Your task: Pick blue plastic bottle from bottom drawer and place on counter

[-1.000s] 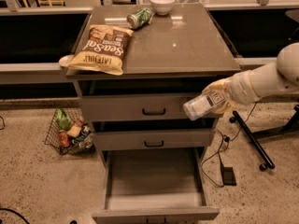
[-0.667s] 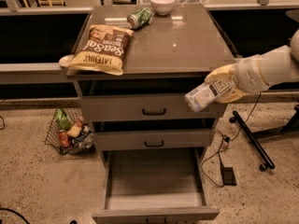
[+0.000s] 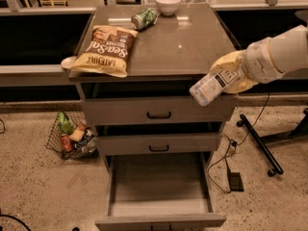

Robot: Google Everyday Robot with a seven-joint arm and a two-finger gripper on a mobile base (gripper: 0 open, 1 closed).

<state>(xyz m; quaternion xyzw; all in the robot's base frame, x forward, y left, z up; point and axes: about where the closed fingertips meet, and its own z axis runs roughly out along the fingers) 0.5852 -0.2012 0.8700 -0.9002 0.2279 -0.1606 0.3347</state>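
Note:
My gripper (image 3: 230, 75) is shut on the blue plastic bottle (image 3: 210, 84), a small clear bottle with a light label. It holds the bottle tilted, lower end to the left, at the right front corner of the counter (image 3: 187, 47), level with the counter's front edge and in front of the top drawer. The bottom drawer (image 3: 160, 186) is pulled out below and shows a flat grey inside with nothing in it. The white arm reaches in from the right.
On the counter lie a brown chip bag (image 3: 107, 49) at the front left, a green can (image 3: 144, 18) on its side and a white bowl (image 3: 167, 3) at the back. A wire basket (image 3: 72, 136) with snacks stands on the floor left. Cables and a black stand base (image 3: 260, 141) lie right.
My gripper has lifted the bottle up and a little to the right, from in front of the top drawer to the height of the counter's edge.

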